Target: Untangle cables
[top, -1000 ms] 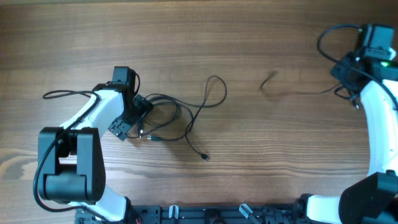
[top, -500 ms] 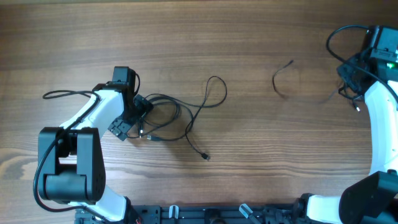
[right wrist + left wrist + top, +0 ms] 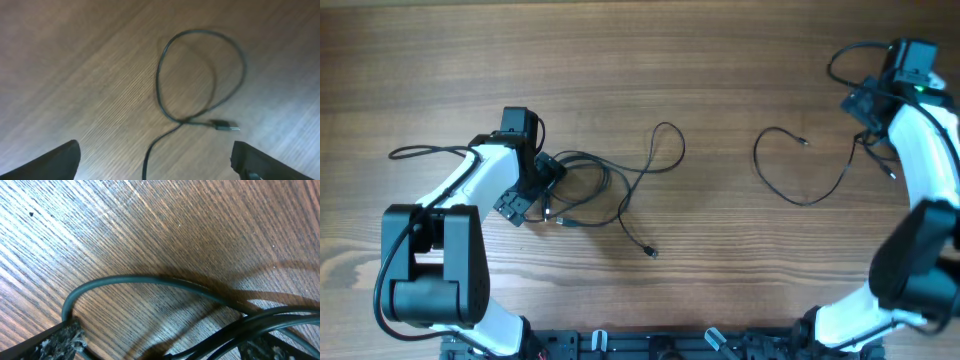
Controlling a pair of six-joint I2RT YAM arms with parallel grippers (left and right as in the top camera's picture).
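A brown, wood-grain worktop (image 3: 720,60) fills the overhead view, with one white-and-black arm at each side.

At the far left, the left arm (image 3: 485,170) reaches in to the left edge of a tangled bundle of thin black cords (image 3: 590,185), and its end sits right against the cords. In the left wrist view, the left fingers (image 3: 62,339) are spread, one tip at each lower corner. One cord arcs across the gap from the left tip, and several more cords cross near the right tip. Nothing is pinched between them.

From the bundle, a narrow loop (image 3: 670,140) rises to the right. A single strand runs down and to the right, ending in a small dark plug (image 3: 650,252) that lies alone on the wood.

Further right, well apart from the bundle, a separate thin black cord (image 3: 800,200) lies in an open curve. Its small connector end (image 3: 805,143) is at the upper left, and its other side climbs toward the right arm (image 3: 920,150) at the far right edge.

In the right wrist view, the same cord forms a closed loop that crosses itself just beside a little metal-tipped plug (image 3: 227,128). Its tail leaves the bottom of the picture between the right fingers (image 3: 57,160). Those fingers are spread wide above the worktop and are not closed on the cord.
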